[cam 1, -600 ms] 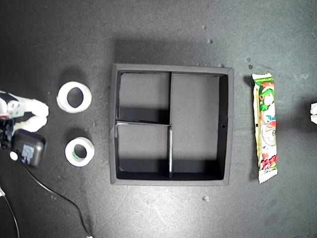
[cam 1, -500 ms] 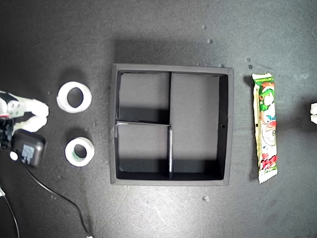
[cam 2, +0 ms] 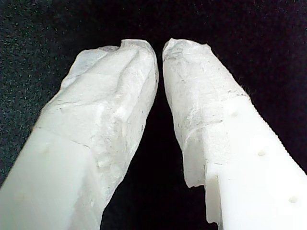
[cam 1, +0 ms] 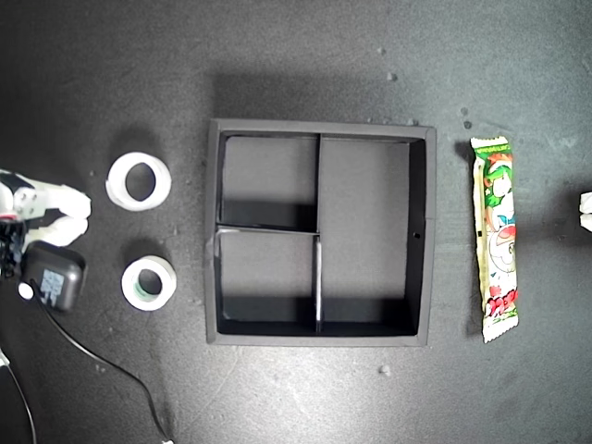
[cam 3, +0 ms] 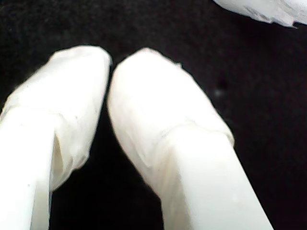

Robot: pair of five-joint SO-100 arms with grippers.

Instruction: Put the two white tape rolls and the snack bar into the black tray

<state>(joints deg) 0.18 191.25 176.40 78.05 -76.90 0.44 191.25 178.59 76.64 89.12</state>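
Note:
The black tray (cam 1: 365, 222) sits mid-mat in the exterior view, and all three of its compartments hold nothing. Two white tape rolls lie flat to its left in that view: the larger one (cam 1: 115, 182) farther back, the smaller one (cam 1: 129, 283) with a greenish core nearer. The snack bar (cam 1: 496, 239) lies lengthwise to the right of the tray. My first gripper (cam 2: 159, 50) is shut over bare black mat with nothing between its white fingers. My second gripper (cam 3: 111, 60) is also shut and holds nothing. Which arm is which cannot be told from these views.
At the exterior view's left edge, beside the rolls, is an arm's white jaw (cam 1: 51, 205) with a black camera block (cam 1: 53, 276) and a trailing cable (cam 1: 111, 370). A white tip (cam 1: 585, 210) shows at that view's right edge. A white edge (cam 3: 268, 9) borders the second wrist view.

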